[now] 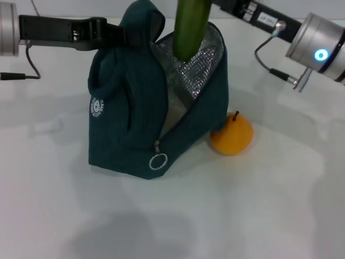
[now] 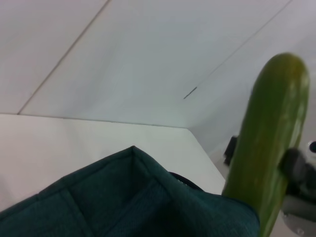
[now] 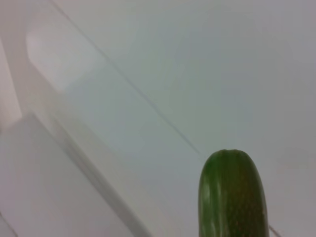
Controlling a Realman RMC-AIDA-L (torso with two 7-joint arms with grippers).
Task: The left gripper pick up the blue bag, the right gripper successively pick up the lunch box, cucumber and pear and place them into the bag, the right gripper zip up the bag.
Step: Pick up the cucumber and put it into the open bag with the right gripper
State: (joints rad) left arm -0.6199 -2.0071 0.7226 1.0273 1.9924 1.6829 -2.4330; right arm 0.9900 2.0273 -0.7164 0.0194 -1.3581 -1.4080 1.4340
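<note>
While the blue bag stands open on the white table, its foil lining showing at the mouth, the cucumber hangs upright over that mouth with its lower end already dipping inside the rim. The right gripper reaches toward the top of the cucumber from the bag's far right; its fingertips are cut off at the top of the head view, so how wide the claw stands cannot be seen directly. In the left wrist view dark parts press against the cucumber's side, and since it hangs in the air I judge the claw is closed on it.

The left gripper comes in level from the bag's left and meets the raised handle and upper flap, which stand pulled up as if pinched. The fingers themselves are lost in the fabric, so I cannot tell how they are set.

The pear sits on the table, touching or nearly touching the bag's right lower corner, clearly not yet packed. No lunch box is in sight on the table; it is probably already in the bag, though the inside is too shadowed to confirm. The zipper is open, its ring pull hanging low on the bag's front. So the cucumber's release, the pear and the zipping are left.
</note>
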